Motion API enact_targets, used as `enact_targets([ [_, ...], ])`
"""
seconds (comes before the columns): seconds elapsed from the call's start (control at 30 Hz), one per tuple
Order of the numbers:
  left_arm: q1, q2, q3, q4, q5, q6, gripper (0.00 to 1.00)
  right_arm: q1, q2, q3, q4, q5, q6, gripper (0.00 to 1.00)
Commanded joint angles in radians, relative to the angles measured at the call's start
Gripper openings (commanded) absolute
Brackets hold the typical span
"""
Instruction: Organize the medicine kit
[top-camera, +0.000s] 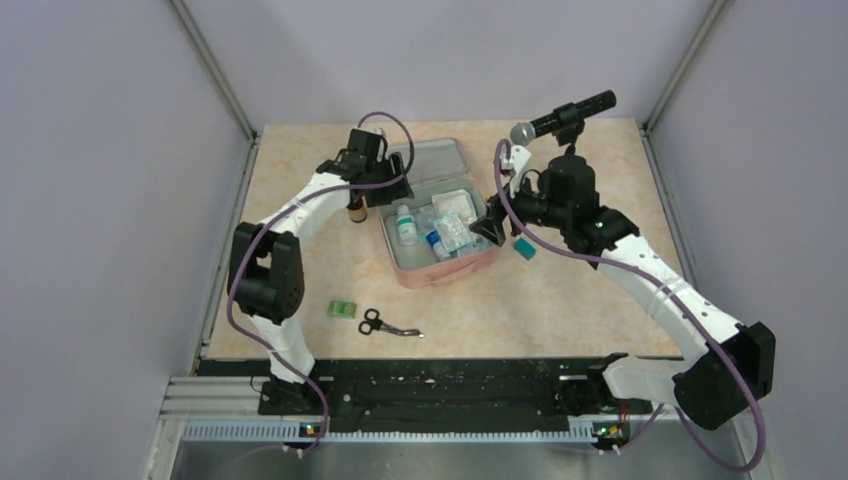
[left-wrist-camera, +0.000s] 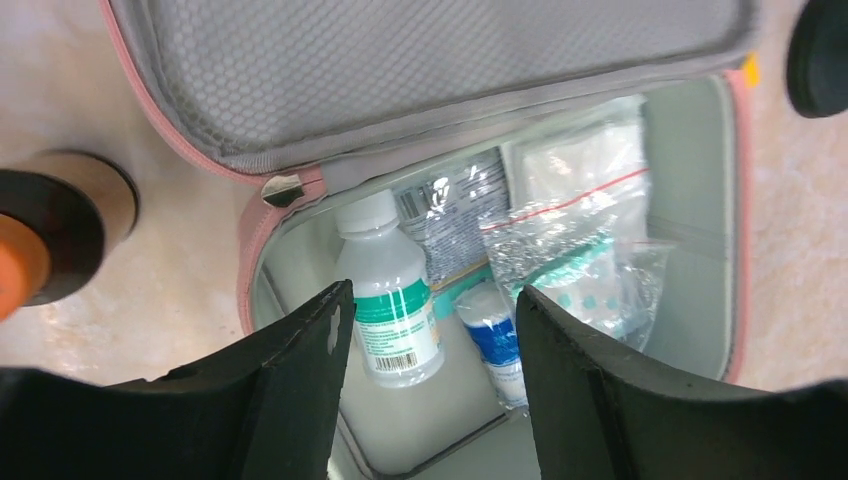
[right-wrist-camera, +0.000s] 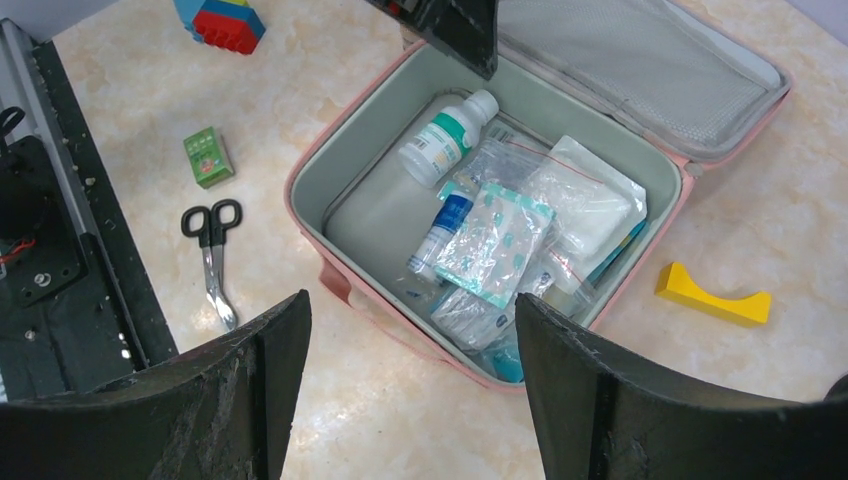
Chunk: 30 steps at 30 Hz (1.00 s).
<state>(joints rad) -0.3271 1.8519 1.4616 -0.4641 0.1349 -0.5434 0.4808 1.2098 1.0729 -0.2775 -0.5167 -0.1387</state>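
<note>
The medicine kit (top-camera: 450, 270) sits toward the table's far edge, lid thrown back for loading. My left pincer (left-wrist-camera: 430, 300) above its left side and right pincer (right-wrist-camera: 410, 300) at its right edge gape wide and empty, free, I'd judge, to fetch the scissors (top-camera: 388, 323).

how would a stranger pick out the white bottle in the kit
Find the open pink medicine kit on the table. Inside, at its left end seen from above, lies the white bottle. It alone has a white cap and green-banded label; its neighbours are a blue-labelled tube and clear plastic packets.
</note>
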Motion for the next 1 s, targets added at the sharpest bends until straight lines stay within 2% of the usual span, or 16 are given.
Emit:
enact_targets([
  [0.0, 0.016, -0.147, 0.069, 0.053, 0.018, 0.139, 0.65, -0.008, 0.005, 0.018, 0.014, 0.004, -0.018, 0.73],
  [0.13, 0.046, -0.214, 0.04, 0.066, -0.077, 0.297, 0.68, -0.008, 0.003, 0.006, 0.018, 0.011, -0.024, 0.73],
  [0.23, 0.103, -0.21, 0.03, 0.042, -0.109, 0.39, 0.63, -0.008, 0.003, 0.003, 0.021, 0.019, -0.029, 0.73],
  [0.37, 0.152, -0.129, 0.088, -0.071, -0.08, 0.478, 0.56, -0.008, 0.006, 0.002, 0.031, 0.023, -0.029, 0.73],
  [0.67, 0.163, -0.003, 0.119, -0.156, -0.122, 0.53, 0.62, -0.008, -0.012, -0.012, 0.015, 0.037, -0.04, 0.73],
  [0.97, 0.168, 0.044, 0.13, -0.141, -0.125, 0.534, 0.53, -0.008, -0.024, -0.023, 0.001, 0.041, -0.061, 0.73],
])
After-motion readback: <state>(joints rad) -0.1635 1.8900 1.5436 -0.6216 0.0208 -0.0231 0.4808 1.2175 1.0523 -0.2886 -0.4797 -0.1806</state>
